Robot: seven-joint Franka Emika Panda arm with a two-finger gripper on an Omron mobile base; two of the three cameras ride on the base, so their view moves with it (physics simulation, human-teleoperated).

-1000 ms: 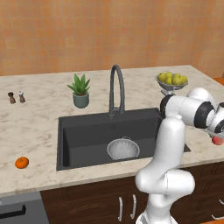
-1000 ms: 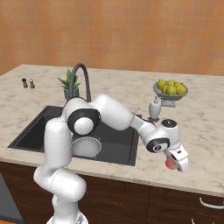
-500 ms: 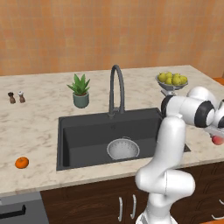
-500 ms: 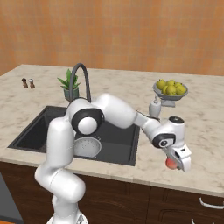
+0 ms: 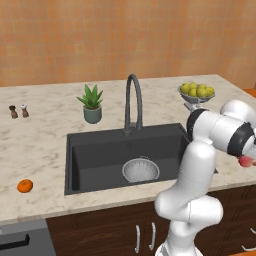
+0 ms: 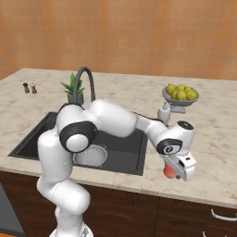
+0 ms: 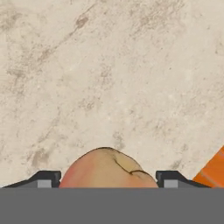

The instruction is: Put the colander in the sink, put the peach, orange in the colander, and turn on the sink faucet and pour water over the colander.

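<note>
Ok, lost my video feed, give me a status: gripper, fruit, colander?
Gripper closed on the peach, low over the counter right of the sink. Colander in the sink, empty. Orange on the counter, left. Nothing blocking.

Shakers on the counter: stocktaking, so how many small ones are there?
2: a dark shaker and a pale shaker, side by side at the counter's far left.

A: Where's the colander [image 5: 141, 169]?
B: In the sink [image 5: 95, 150], before the sink faucet [image 5: 133, 102].
A: And the fruit?
B: The orange [image 5: 25, 186] lies on the counter [image 5: 45, 135] left of the sink; the peach [image 6: 171, 172] is in the gripper, far right
</note>
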